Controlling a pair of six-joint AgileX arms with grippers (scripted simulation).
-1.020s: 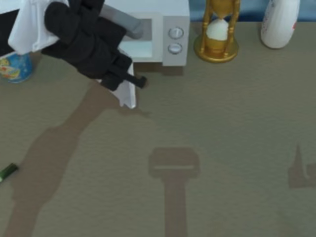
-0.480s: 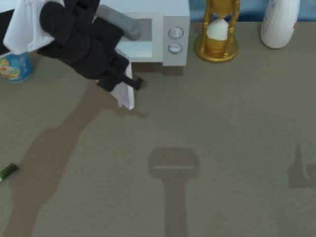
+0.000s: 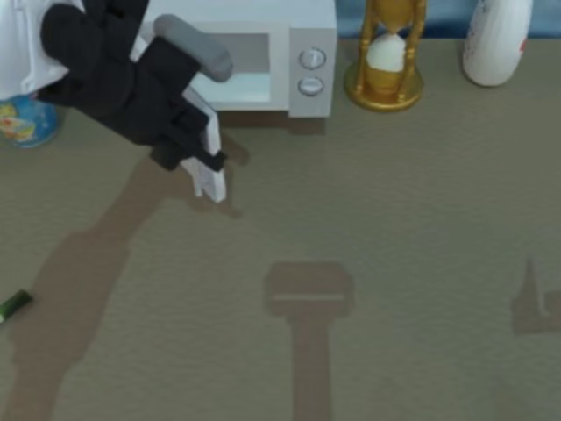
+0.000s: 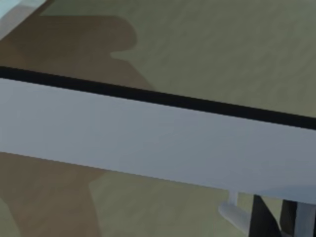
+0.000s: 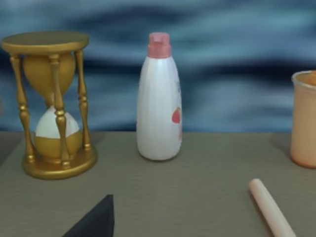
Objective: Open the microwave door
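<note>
The microwave [image 3: 263, 61] sits at the table's [image 3: 394, 263] far edge, left of centre. Its interior is exposed. The microwave door [image 3: 210, 158] is swung outward toward the near side, seen edge-on. The left gripper [image 3: 195, 151] is at the door's free edge, its black fingers on either side of the panel, wide apart. In the left wrist view the door [image 4: 158, 138] fills the frame as a pale band. The right arm is out of the top view; its camera faces a gold hourglass [image 5: 52, 103], a white bottle [image 5: 159, 103] and an orange cup [image 5: 303, 118].
</note>
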